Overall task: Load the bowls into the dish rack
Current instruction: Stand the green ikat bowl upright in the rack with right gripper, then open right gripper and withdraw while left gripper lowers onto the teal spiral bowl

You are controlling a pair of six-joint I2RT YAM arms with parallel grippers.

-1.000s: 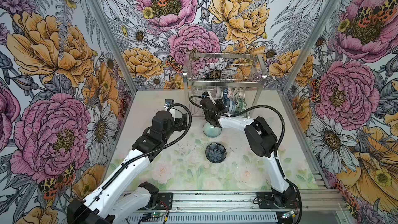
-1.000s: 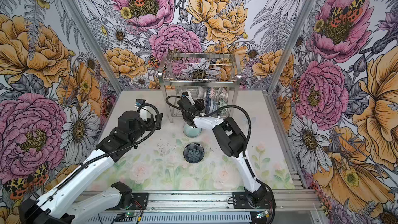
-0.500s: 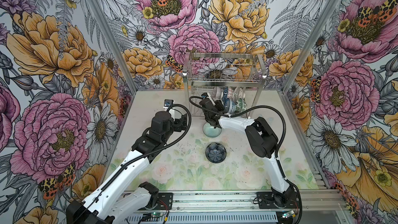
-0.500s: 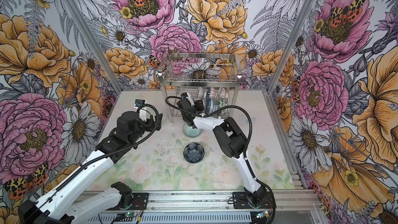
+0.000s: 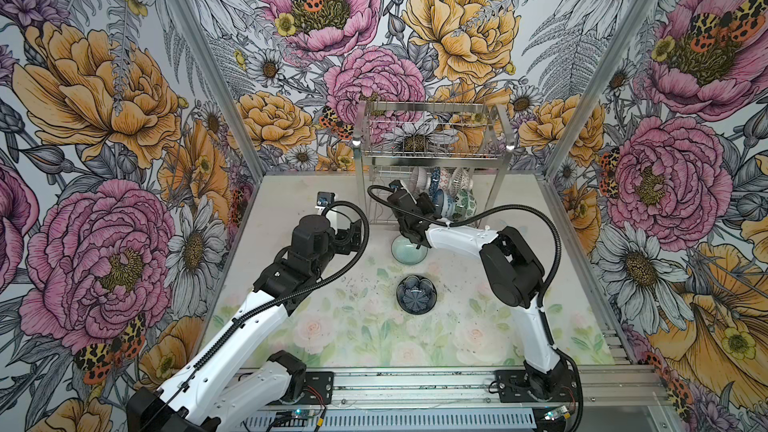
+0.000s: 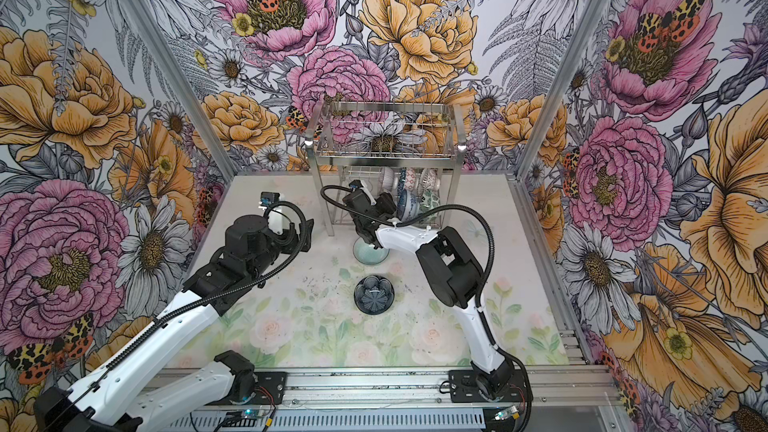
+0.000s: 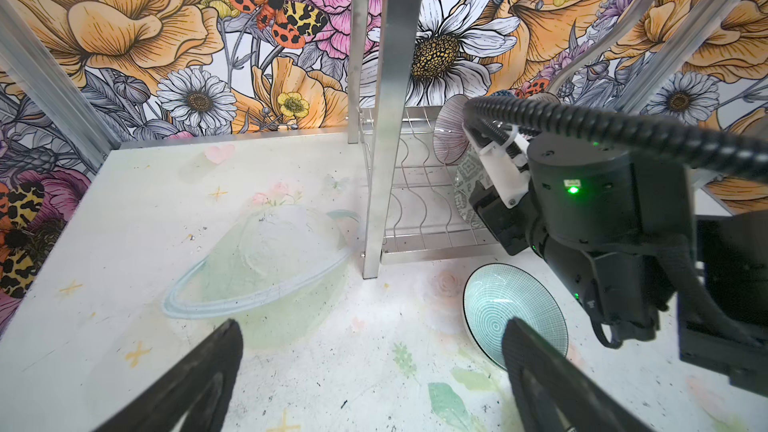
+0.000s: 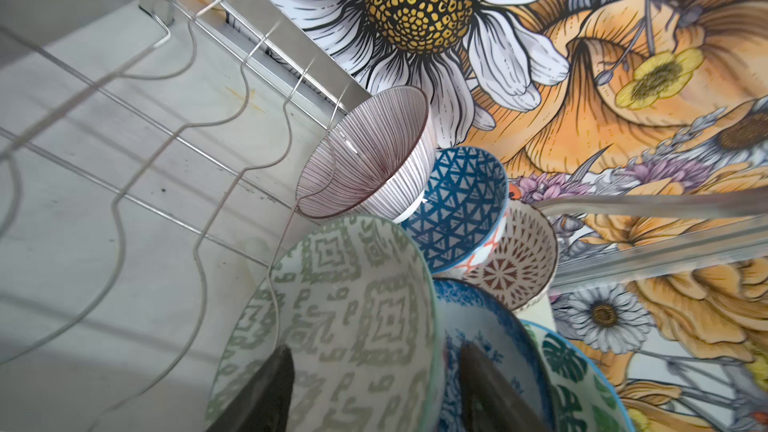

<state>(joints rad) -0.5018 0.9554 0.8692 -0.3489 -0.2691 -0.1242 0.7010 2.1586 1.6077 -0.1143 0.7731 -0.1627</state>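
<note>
Standing apart, the right jaws straddle the grey-green bowl (image 8: 340,317) in the dish rack (image 5: 430,156).

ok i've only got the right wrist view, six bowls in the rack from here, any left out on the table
Observer: Two: a celadon bowl and a dark bowl, both upright on the table.
Operator: where's the celadon one
Observer: Just in front of the rack, partly under the right arm.
Operator: and the left end effector
Observer: The left end effector is open and empty, hovering over bare table beside the celadon bowl without touching it.
</note>
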